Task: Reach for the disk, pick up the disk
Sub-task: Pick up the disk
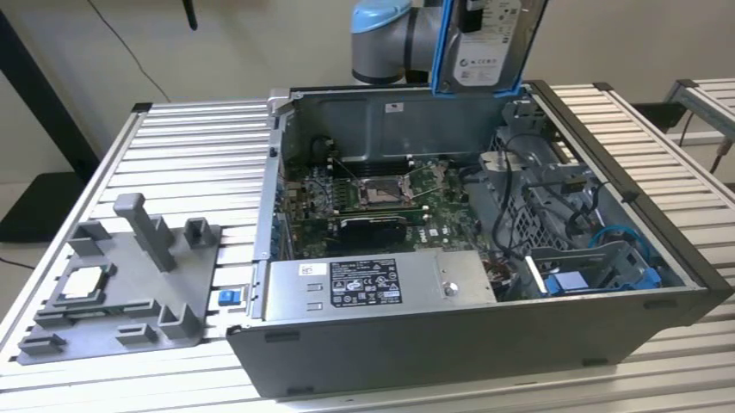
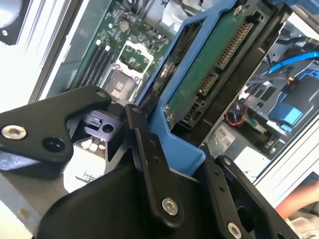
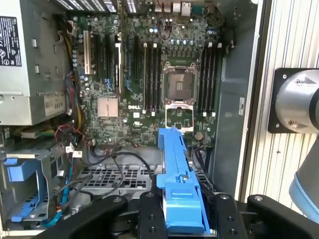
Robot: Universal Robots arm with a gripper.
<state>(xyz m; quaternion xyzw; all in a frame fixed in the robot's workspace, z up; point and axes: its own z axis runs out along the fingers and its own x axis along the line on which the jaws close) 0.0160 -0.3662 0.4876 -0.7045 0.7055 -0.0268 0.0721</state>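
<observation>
Claw [image 3: 182,219] clamped on disk [image 1: 483,47]

Disk [image 1: 483,47]: silver, white label, blue rails; upright on edge, lifted above open case.

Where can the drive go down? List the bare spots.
Bare ribbed aluminium tabletop lies between the grey plastic fixture tray and the open grey computer case, and again beyond the case on the exterior view's right. Inside the case, cables and boards crowd everything. The tool holds the blue-railed silver disk.
</observation>
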